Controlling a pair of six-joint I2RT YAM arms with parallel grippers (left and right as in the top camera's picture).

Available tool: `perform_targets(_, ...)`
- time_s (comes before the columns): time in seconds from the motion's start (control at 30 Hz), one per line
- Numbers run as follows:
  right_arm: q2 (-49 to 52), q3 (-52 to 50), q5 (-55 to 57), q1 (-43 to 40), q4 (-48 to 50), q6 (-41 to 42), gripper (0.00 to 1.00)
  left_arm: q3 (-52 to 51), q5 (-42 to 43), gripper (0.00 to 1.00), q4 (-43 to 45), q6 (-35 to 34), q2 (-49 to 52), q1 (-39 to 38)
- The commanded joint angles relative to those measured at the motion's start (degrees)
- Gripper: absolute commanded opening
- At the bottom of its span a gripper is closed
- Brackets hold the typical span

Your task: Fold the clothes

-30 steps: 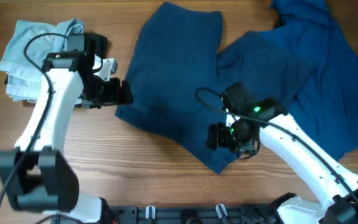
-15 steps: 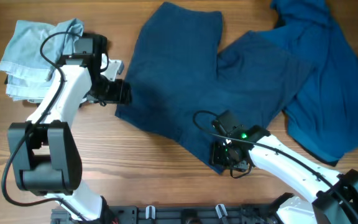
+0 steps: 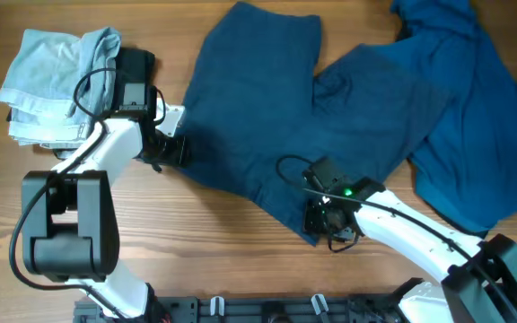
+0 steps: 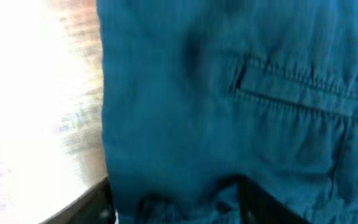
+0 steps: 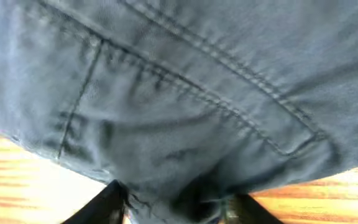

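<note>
Navy trousers (image 3: pixel 258 108): spread flat in the middle of the wooden counter (image 3: pixel 196 242), the two wide legs going up and to the right.
Left gripper (image 3: pixel 176 149): low on the counter at the left edge of the trousers. In the wrist view the cloth edge lies between the fingers (image 4: pixel 95 202) and fills the gap; I cannot tell if it is pinched.
Right gripper (image 3: pixel 323 226): at the lowest corner of the trousers, near the front of the counter. The fingers (image 5: pixel 107 202) stand narrow, with the seamed hem bunched between them, but it is not yet holding the cloth.
Second navy garment (image 3: pixel 483 99): at the far right, crumpled, its edge overlapping the right trouser leg.
Pale blue denim piece (image 3: pixel 48 76): folded at the upper left, apart from the trousers, behind the left arm.
</note>
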Motion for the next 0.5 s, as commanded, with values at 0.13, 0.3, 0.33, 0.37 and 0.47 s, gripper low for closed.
perform_targets(0.13,2.60,-1.27,1.99,0.22,3.02,-3.74,0.05,-1.33,2.05,0.04,-1.11,-12.02,1.03,-0.04)
perform_targets(0.3,2.67,1.95,-0.22,-2.91,2.69,-10.05,0.05,-1.38,2.05,0.04,-6.01,-25.70,1.03,-0.02)
perform_targets(0.33,2.71,3.26,-0.90,-3.96,2.45,-11.72,0.04,-1.40,2.05,0.04,-6.58,-26.95,1.03,0.07)
perform_targets(0.37,2.73,4.15,-0.90,-4.76,2.12,-12.68,0.04,-1.49,2.05,0.04,-7.06,-28.13,1.03,0.26)
perform_targets(0.47,5.03,8.39,-0.85,-7.02,-0.20,-17.05,0.04,-3.41,2.05,0.04,-6.49,-32.92,1.03,3.61)
